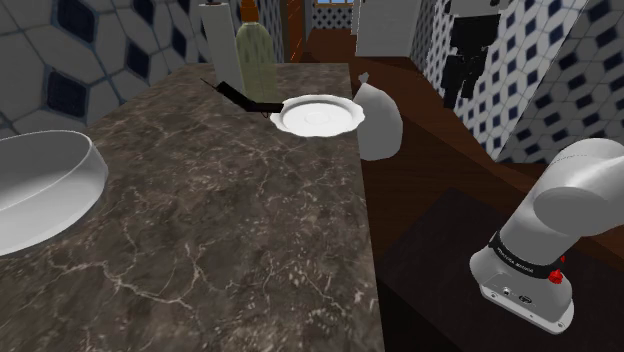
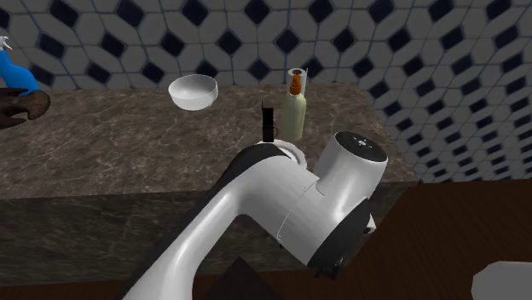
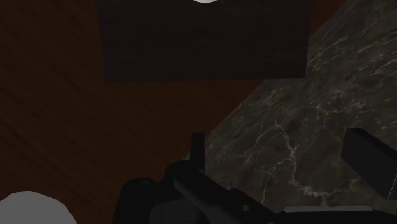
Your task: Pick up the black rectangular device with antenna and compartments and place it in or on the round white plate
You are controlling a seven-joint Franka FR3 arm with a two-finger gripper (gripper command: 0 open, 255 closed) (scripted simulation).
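Device [image 1: 243, 97], black and slim with an antenna, is lying on the dark marbled surface [image 1: 220, 230]. In the shoulder view its antenna is pointing toward 10 o'clock and its other end is meeting the rim of the round white plate [image 1: 320, 118] at the plate's 9 o'clock. Cannot tell whether that end is resting on the rim or only touching it. Plate is sitting near the surface's edge, at 12 o'clock of the shoulder view. Pale bottle [image 1: 252, 55] with an orange top and a white roll [image 1: 215, 35] are standing beyond the device, at its 12 o'clock. Pale bowl [image 1: 50, 195] is sitting well apart from the plate, at 9 o'clock of the same view. Grey rounded object [image 1: 380, 125] is sitting just beside the plate at its 3 o'clock, past the surface's edge. White arm [image 1: 560, 220] is showing at 4 o'clock. End effector [image 3: 278, 143] is hanging well apart from the device, its black fingers [image 3: 368, 164] spread and clasping nothing. It is facing down over the surface's edge, the brown floor [image 3: 57, 114] and the dark stand [image 3: 203, 44].
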